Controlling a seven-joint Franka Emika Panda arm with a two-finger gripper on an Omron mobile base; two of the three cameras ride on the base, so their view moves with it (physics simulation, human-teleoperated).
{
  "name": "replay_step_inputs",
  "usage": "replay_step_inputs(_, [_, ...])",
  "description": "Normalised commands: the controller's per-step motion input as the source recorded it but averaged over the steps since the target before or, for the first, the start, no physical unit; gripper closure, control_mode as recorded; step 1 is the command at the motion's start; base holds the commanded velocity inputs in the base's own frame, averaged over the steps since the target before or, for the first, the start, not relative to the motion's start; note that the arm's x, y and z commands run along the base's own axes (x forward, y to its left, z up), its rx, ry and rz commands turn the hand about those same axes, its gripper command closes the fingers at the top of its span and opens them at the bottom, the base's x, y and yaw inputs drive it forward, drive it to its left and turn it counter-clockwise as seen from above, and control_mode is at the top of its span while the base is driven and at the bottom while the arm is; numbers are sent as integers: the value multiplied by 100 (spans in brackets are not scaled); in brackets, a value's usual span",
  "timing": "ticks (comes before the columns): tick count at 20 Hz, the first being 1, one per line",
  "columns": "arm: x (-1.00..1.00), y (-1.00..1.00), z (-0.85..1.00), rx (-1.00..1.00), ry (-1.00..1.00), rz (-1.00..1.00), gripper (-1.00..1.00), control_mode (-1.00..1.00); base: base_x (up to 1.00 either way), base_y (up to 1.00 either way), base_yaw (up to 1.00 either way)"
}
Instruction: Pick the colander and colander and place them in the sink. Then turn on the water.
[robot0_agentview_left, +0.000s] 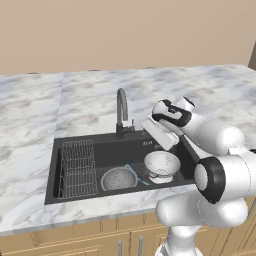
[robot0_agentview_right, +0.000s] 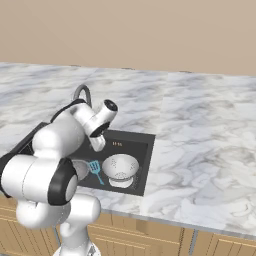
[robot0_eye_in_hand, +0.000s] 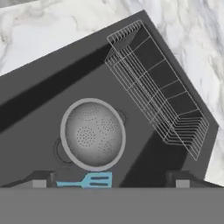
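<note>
A: Where do the two bowls sit?

B: Both lie inside the large black rectangular sink (robot0_agentview_left: 70, 145). In the left base view the whitish perforated metal colander with a base ring (robot0_agentview_left: 162, 166) is at the lower right of the basin, and the darker grey perforated metal colander (robot0_agentview_left: 119, 178) is just left of it, near the lower middle of the frame. A blue slotted spatula (robot0_agentview_right: 94, 169) lies between them.

A: And the gripper?

B: The two-finger gripper (robot0_agentview_left: 159, 134) hangs above the right part of the basin, higher in the frame than the whitish bowl and apart from it. In the hand view its dark finger tips (robot0_eye_in_hand: 40, 178) stand wide apart at the bottom corners with nothing between them; the grey bowl (robot0_eye_in_hand: 92, 134) sits centre-left above them, untouched.

A: Anything else in there?

B: A wire dish rack (robot0_agentview_left: 78, 168) fills the basin's left end, and the dark grey gooseneck tap (robot0_agentview_left: 121, 112) rises behind the basin on the marble counter (robot0_agentview_left: 30, 110).
</note>
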Motion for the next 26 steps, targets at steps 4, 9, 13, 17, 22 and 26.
replay_step_inputs(4, [3,-12,16,23,0,-18,-100,-100,0,0,0])
replay_step_inputs(9, [34,0,12,32,0,-24,-100,-100,0,0,0])
replay_step_inputs(13, [49,0,0,49,0,-27,-100,-100,0,0,0])
replay_step_inputs(17, [52,-2,0,45,0,-28,-100,-100,0,0,0])
replay_step_inputs(22, [51,-1,-1,38,5,-23,-100,-100,0,0,0])
replay_step_inputs(26, [41,0,-9,35,8,-12,-100,-100,0,0,0])
